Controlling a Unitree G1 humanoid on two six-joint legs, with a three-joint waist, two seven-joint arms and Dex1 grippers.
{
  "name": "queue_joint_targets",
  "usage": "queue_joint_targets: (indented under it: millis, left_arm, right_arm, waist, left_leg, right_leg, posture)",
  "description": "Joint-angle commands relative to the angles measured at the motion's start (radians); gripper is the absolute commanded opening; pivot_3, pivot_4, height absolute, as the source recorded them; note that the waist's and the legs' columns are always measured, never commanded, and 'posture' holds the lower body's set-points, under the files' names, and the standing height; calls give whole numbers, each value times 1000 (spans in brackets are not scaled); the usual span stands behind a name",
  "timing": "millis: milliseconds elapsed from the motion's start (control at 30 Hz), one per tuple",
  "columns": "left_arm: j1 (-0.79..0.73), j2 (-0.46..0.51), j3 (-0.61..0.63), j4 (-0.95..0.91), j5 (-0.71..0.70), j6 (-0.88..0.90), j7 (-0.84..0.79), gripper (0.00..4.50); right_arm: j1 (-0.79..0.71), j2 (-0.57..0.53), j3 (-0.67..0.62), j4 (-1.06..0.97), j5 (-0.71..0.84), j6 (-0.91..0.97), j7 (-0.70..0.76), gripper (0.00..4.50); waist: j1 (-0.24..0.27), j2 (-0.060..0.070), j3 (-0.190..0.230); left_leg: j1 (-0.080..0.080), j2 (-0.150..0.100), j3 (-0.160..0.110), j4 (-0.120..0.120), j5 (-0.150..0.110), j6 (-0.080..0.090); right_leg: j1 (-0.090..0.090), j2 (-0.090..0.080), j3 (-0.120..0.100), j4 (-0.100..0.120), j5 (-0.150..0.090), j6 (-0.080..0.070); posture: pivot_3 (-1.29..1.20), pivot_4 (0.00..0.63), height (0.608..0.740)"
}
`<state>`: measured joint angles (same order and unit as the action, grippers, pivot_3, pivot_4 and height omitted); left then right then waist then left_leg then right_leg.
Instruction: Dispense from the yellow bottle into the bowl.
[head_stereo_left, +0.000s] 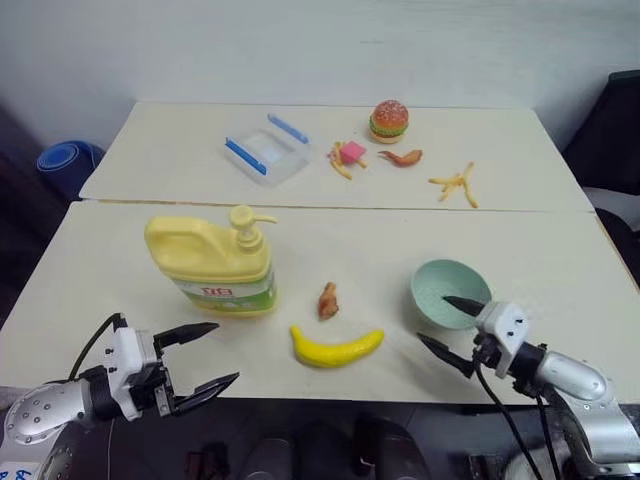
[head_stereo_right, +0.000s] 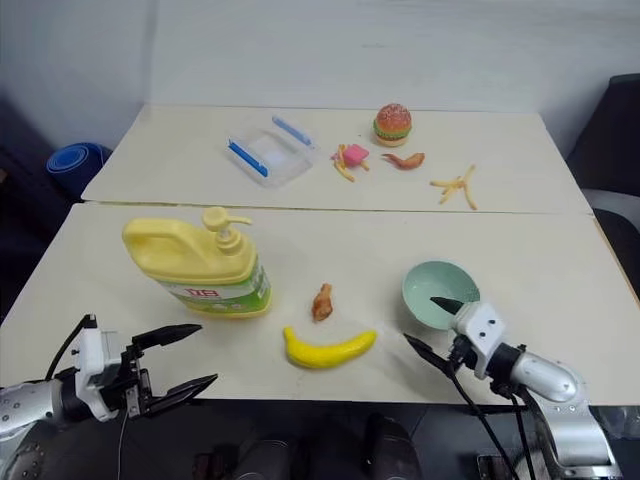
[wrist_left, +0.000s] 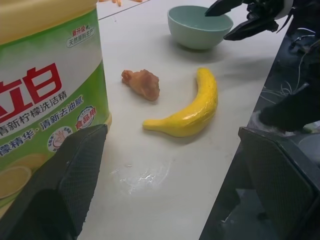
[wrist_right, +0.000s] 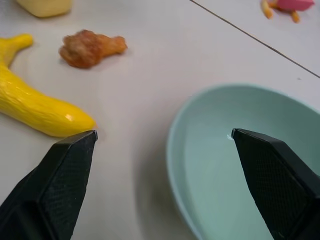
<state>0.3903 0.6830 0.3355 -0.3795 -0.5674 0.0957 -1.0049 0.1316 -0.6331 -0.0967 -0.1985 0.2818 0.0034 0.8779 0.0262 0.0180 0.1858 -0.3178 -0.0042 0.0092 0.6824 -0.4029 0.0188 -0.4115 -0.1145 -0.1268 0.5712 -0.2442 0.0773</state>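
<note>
Two pale tables (head_stereo_left: 560, 250) pushed together against a plain wall, seam running across between them. On the near table, toward its left end, the yellow bottle (head_stereo_left: 215, 262), upright, pump spout aimed toward the right end; toward the right end and about midway between the seam and the front edge, the bowl (head_stereo_left: 445, 288), upright and apparently empty. Between them, near the front edge, a banana (head_stereo_left: 337, 346) and a small piece of toy fried chicken (head_stereo_left: 327, 300). On the far table, a clear container with blue clips (head_stereo_left: 265, 150), a toy burger (head_stereo_left: 389, 120), loose fries (head_stereo_left: 455, 184) and other small toy food. Left gripper (head_stereo_left: 205, 355) at the front edge, just short of the bottle's base, fingers spread wide, holding nothing. Right gripper (head_stereo_left: 450, 325) at the bowl's near rim, also spread wide and empty, one finger over the rim, the other outside it; contact impossible to tell. Judged from this: nothing dispensed yet, pump untouched, bottle and bowl well apart; left to do, bringing the two together and pressing the pump over the bowl. Left wrist view adds the bottle's green-and-white label with red lettering close up, plus the right gripper by the bowl across the table. Right wrist view adds the bowl's smooth, clean inside.
</note>
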Motion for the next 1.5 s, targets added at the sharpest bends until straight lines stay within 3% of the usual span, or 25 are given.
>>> queue_joint_targets:
  millis: [33, 233, 467, 567, 700, 900, 1000, 1100, 1367, 1500]
  left_arm:
    - [23, 4, 22, -14, -3, -14, -20, 4465]
    - [29, -1, 22, 48, 49, -60, -40, 4465]
    - [84, -3, 37, 113, 80, -114, -68, 4465]
    - [92, -5, 51, 109, 74, -116, -62, 4500]
    - [84, -13, 56, 112, 72, -119, -51, 4500]
    - [57, -19, 36, 121, 79, -123, -54, 4500]
    - [37, -21, 25, 138, 87, -127, -58, 4500]
    - [20, -22, 14, 154, 96, -133, -60, 4500]
    - [22, -22, 8, 180, 99, -149, -74, 4500]
    - [23, -32, -5, 172, 101, -154, -69, 4500]
  right_arm:
    - [-34, -45, 91, -103, -3, 65, 65, 4500]
    - [-319, 82, 368, -117, -82, 358, 9, 4500]
    - [-512, 189, 604, 107, -227, 418, 33, 4500]
    - [-539, 194, 642, 169, -261, 390, 54, 3878]
    - [-545, 166, 675, 202, -271, 370, 104, 2555]
    - [-524, 173, 621, 161, -203, 393, 132, 814]
    - [-523, 221, 533, 154, -145, 381, 86, 814]
    - [-533, 207, 495, 150, -128, 360, 106, 1635]
    - [-497, 129, 550, 61, -149, 430, 174, 4419]
    - [-531, 185, 576, 178, -250, 338, 71, 4419]
  waist:
    - [-1, -1, -1]
    - [-17, -4, -1]
    - [-14, -7, -3]
    - [-20, -8, -3]
    - [-27, -11, -5]
    - [-26, -10, -5]
    - [-26, -11, -6]
    - [-27, -11, -5]
    - [-30, -11, -5]
    - [-29, -10, -5]
  left_leg:
    - [0, 0, 1, 0, 0, 0]
    - [1, 1, 1, 0, 0, 3]
    - [-2, 0, -1, 0, 2, -1]
    - [-2, 0, -1, 1, 1, 0]
    - [0, 0, -1, 1, 2, -1]
    - [0, 1, -1, 1, 2, -2]
    - [0, 1, -1, 1, 3, -2]
    - [-1, 0, -1, 1, 3, -2]
    - [-1, 1, -1, 0, 2, -2]
    - [-1, 1, 0, 0, 2, -3]
  right_leg:
    - [0, 0, 0, 0, 0, 0]
    - [-1, 0, 2, 2, 1, -2]
    - [-4, 0, -2, 4, 0, -4]
    - [-2, 0, -1, 3, 0, -4]
    - [-2, 0, -1, 3, 0, -4]
    - [-2, 0, -2, 5, 0, -4]
    - [-2, 0, -2, 5, 0, -4]
    - [-3, 0, -2, 4, 1, -3]
    - [-3, 1, -2, 3, 1, -3]
    - [-3, 1, -2, 3, 1, -3]
  posture:
    - [0, 150, 740]
    - [0, 150, 740]
    - [0, 150, 740]
    - [0, 150, 740]
    - [0, 150, 740]
    - [0, 150, 740]
    - [0, 150, 740]
    - [0, 150, 740]
    - [0, 150, 740]
    - [0, 150, 740]
